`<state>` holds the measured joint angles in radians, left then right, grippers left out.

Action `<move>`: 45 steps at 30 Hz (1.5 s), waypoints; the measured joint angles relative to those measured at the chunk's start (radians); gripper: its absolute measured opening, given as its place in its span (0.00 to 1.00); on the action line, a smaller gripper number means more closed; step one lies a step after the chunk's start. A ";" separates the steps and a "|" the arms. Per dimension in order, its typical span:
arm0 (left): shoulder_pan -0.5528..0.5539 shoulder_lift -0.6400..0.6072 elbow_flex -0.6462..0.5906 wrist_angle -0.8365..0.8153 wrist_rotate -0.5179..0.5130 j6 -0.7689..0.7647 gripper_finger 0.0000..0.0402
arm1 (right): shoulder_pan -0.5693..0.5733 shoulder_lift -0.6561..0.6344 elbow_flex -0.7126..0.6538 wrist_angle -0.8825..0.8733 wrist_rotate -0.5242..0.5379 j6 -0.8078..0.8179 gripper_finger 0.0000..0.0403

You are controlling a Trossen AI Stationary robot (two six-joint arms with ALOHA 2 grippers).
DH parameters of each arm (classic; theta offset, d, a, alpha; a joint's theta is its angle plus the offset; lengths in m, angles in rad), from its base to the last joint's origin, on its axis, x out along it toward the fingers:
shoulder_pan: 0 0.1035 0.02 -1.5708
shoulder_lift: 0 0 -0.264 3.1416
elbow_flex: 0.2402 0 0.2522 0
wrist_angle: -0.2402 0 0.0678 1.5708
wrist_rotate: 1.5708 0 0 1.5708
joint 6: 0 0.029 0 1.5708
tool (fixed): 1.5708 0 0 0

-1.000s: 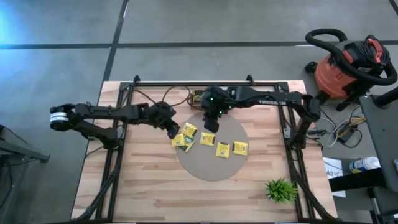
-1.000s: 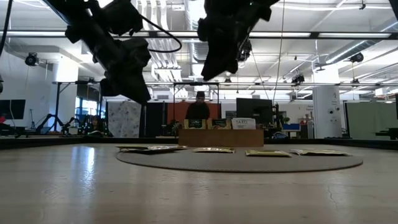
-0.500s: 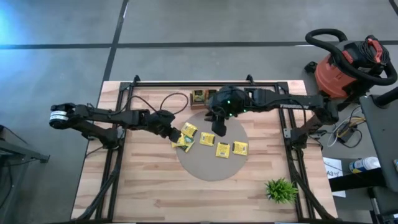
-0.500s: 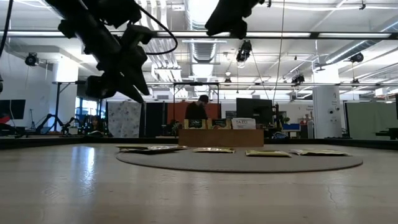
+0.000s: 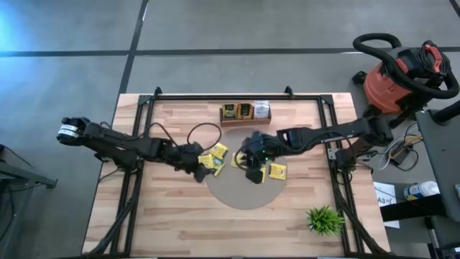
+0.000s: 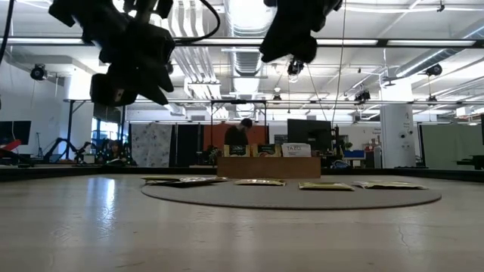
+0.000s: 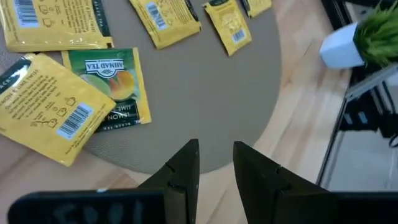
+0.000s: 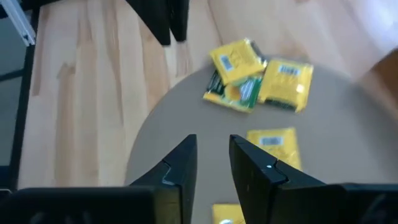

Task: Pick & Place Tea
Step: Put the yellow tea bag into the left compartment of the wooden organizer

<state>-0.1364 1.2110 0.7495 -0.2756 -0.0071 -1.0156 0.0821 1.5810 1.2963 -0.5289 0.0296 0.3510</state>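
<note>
High view: two dark arms reach toward a round grey mat (image 5: 241, 191) at the middle of the wooden surface (image 5: 172, 223). At centre-left of the frame, the left pincer (image 5: 195, 170) hangs at the mat's left edge, its fingers (image 7: 184, 167) parted by a narrow gap and holding nothing, as its wrist view shows. Just right of it lie the tea packets (image 5: 215, 157), mostly yellow, one green, some overlapping, with more spread across the mat. The right pincer (image 5: 253, 171) hovers above those at the mat's centre, fingers (image 8: 180, 165) likewise slightly apart and empty. A wooden tray (image 5: 246, 111) stands at upper centre, a small green plant (image 5: 325, 219) at lower right, and a red shop vacuum (image 5: 406, 72) on the floor at upper right.
</note>
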 joint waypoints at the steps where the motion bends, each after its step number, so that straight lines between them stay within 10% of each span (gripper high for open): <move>1: -0.004 0.000 -0.004 0.000 -0.001 0.015 0.23 | 0.005 0.001 -0.012 0.006 0.000 0.029 0.22; 16: -0.001 0.006 -0.140 -0.013 -0.022 0.257 0.23 | -0.013 0.153 -0.144 0.381 -0.001 0.261 0.24; 45: 0.133 0.071 -0.336 0.302 -0.113 0.419 0.23 | -0.092 0.568 0.112 0.374 -0.187 0.473 0.33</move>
<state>-0.0036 1.2823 0.4131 0.0262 -0.1201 -0.5968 -0.0103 2.1490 1.4086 -0.1554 -0.1577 0.8239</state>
